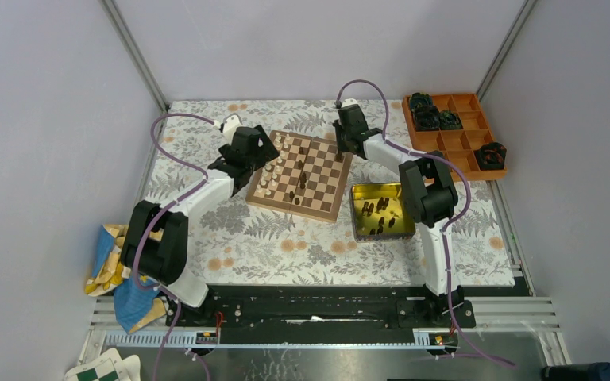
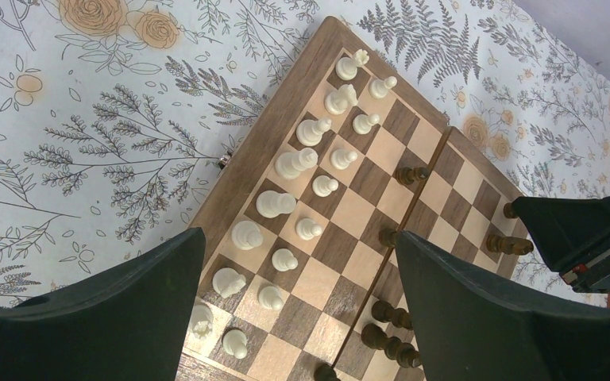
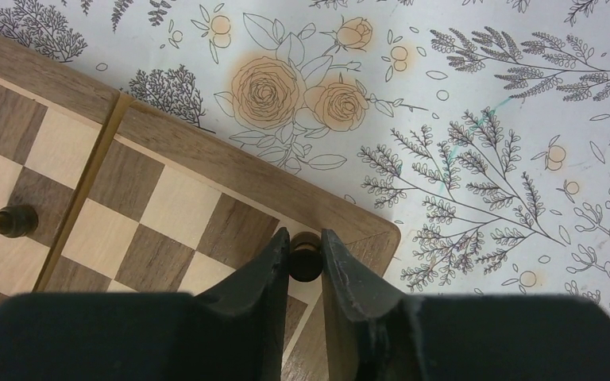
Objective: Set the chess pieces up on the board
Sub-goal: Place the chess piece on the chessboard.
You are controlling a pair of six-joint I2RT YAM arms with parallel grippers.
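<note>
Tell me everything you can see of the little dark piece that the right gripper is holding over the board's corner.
The dark chess piece is small, round from above, dark brown and wood-like; its kind cannot be told. The right gripper pinches it from both sides between its two black fingers. It stands over the corner square of the board, just inside the wooden border. Whether its base touches the board is hidden.
</note>
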